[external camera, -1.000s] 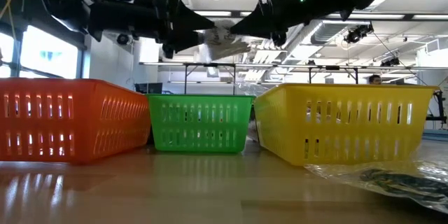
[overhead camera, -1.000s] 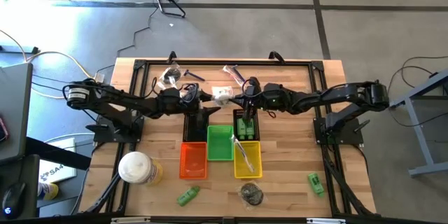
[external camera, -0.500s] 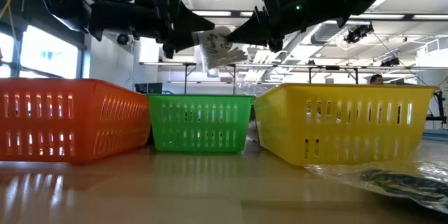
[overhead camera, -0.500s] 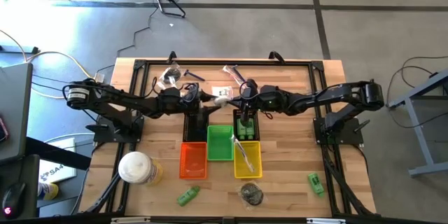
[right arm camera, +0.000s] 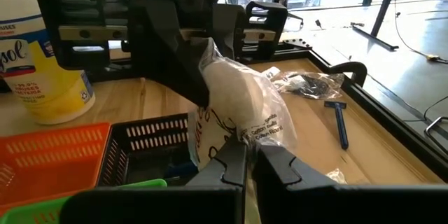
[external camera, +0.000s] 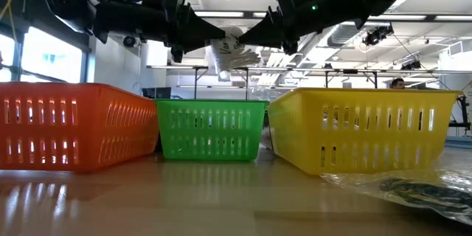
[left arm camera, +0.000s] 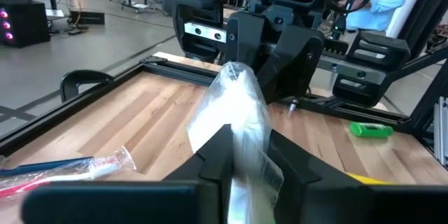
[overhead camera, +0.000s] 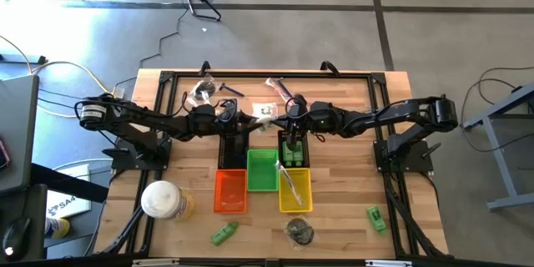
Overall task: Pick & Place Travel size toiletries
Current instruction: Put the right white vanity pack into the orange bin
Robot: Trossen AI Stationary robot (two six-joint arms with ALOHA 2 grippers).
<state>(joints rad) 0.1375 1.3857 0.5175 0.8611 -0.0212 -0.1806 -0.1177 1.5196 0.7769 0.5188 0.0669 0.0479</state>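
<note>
A clear-wrapped white toiletry packet [overhead camera: 264, 113] hangs in the air above the middle of the table, behind the row of baskets. My left gripper [overhead camera: 250, 117] reaches it from the table's left and is shut on it. My right gripper [overhead camera: 279, 118] comes from the right and is also shut on it. In the low view the packet [external camera: 228, 53] droops between the two sets of fingertips. More toiletries lie on the table: a green tube [overhead camera: 224, 234], another green tube [overhead camera: 376, 218] and a dark wrapped piece [overhead camera: 300, 230]. My left gripper pinches the packet's left end [left arm camera: 241, 147] between its two fingers [left arm camera: 213, 157], coming in level from the table's left. The packet is lifted clear of the table. My right gripper pinches the packet's clear wrap at its right edge [right arm camera: 241, 140] between shut fingers, nearly level from the table's right. The white bulk [right arm camera: 238, 98] sits beyond the fingertips, clear of the baskets below.
Orange [overhead camera: 230, 190], green [overhead camera: 262, 169] and yellow [overhead camera: 294, 189] baskets stand in a row near the front, and a black basket [overhead camera: 294, 150] with green pieces stands behind. A white-and-yellow container [overhead camera: 163, 200] is at the front left. Wrapped items [overhead camera: 203, 92] and a razor [right arm camera: 339, 122] lie at the far side.
My left gripper has shut on the packet's left end without shifting. The packet, level between the grippers a second ago, has tipped and now droops with its lower part hanging down. My right gripper has stayed shut on it.
</note>
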